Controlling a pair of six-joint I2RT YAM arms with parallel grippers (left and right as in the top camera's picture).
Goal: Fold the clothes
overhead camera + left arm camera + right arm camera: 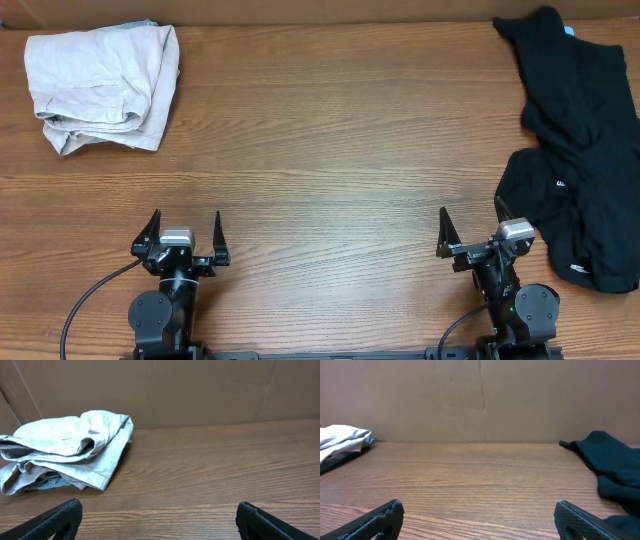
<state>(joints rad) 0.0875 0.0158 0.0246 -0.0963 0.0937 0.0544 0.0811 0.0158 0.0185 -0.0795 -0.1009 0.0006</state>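
A crumpled pile of black clothes (580,150) lies along the right edge of the table, with small white marks and a bit of light blue at its top; it also shows in the right wrist view (612,467). My left gripper (185,232) is open and empty near the front edge at the left; its fingers (159,515) frame bare wood. My right gripper (472,228) is open and empty near the front edge, just left of the black pile; its fingers (479,515) hold nothing.
A pale beige folded garment (103,85) lies at the back left, also in the left wrist view (70,450) and at the right wrist view's left edge (342,440). A cardboard wall (480,400) stands behind the wooden table (330,150).
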